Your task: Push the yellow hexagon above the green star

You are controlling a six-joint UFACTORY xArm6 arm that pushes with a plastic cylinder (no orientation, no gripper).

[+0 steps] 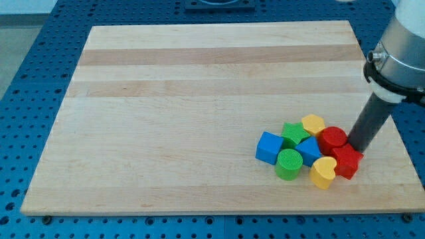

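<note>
The yellow hexagon (313, 124) sits at the top of a tight cluster at the board's lower right, touching the green star (294, 133) just to its lower left. My tip (356, 145) is at the cluster's right edge, beside the red cylinder (333, 139) and just above the red star-like block (346, 161). The hexagon lies to the left of my tip, with the red cylinder between them.
The cluster also holds a blue cube (269, 147), a green cylinder (289, 164), a blue block (309, 151) and a yellow heart (324, 172). The wooden board (199, 99) rests on a blue perforated table. The board's right edge is close to my tip.
</note>
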